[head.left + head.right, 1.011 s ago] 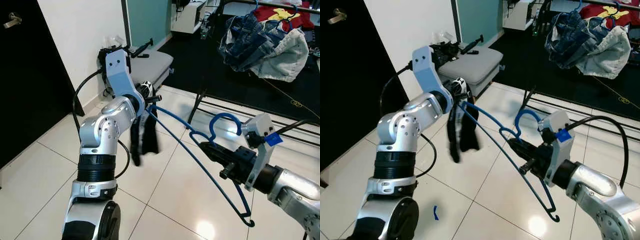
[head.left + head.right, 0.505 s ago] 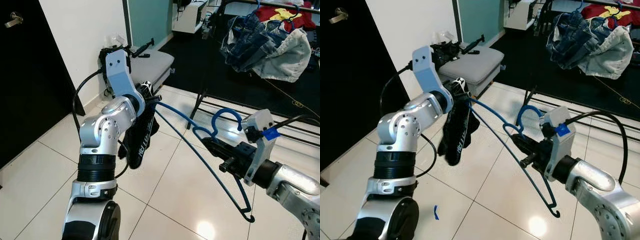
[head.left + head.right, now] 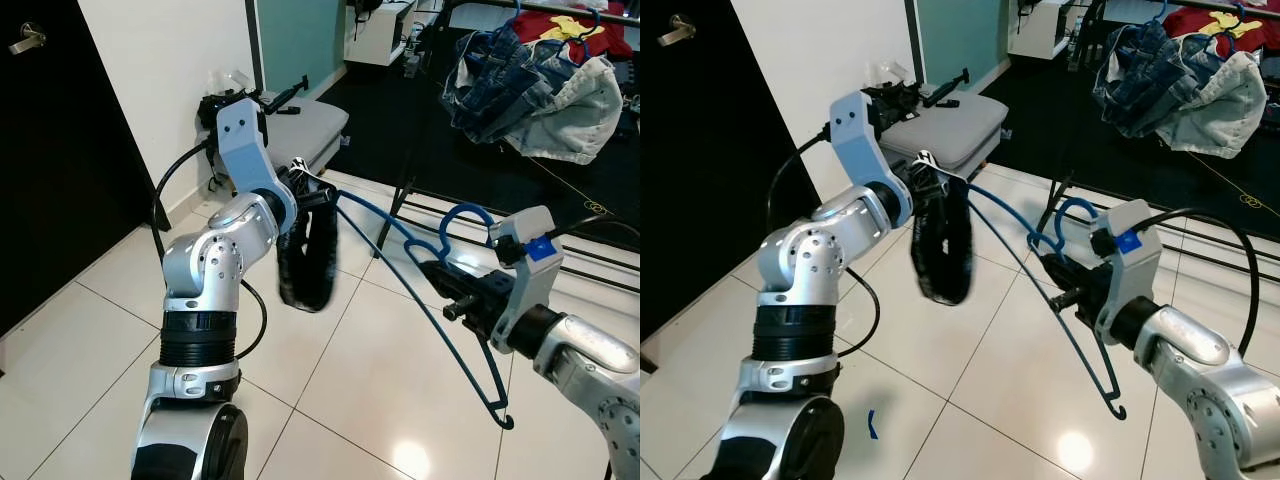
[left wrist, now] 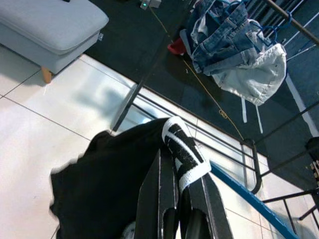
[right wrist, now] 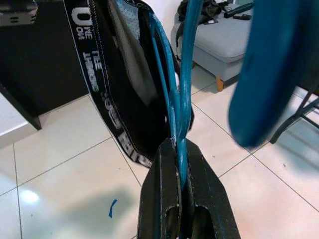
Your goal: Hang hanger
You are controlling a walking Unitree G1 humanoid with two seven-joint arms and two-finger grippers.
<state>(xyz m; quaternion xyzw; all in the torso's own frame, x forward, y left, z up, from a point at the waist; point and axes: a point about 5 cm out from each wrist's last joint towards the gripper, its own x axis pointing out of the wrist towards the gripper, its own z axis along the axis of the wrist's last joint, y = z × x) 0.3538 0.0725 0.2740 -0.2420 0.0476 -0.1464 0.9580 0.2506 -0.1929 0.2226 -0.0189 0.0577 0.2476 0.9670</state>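
Note:
A blue wire hanger [image 3: 400,236] stretches between my two grippers above the white tiled floor. My right gripper [image 3: 441,276] is shut on its neck just below the hook [image 3: 467,211]; in the right wrist view the wires [image 5: 181,84] run out from between the fingers. A black garment [image 3: 308,262] with a white lettered band hangs in a loop from the hanger's far end. There my left gripper [image 3: 312,196] is shut on the garment's band [image 4: 182,154], beside the blue wire.
A grey padded stool [image 3: 303,126] stands by the white wall behind my left arm. A black clothes rack [image 3: 404,196] holding jeans and pale clothes [image 3: 535,92] stands at the back right. A black door [image 3: 50,160] is at the left. Blue tape [image 3: 871,425] marks the floor.
The black garment has swung right and up and now hangs as a loop. The hanger and my right gripper have shifted a little forward and right.

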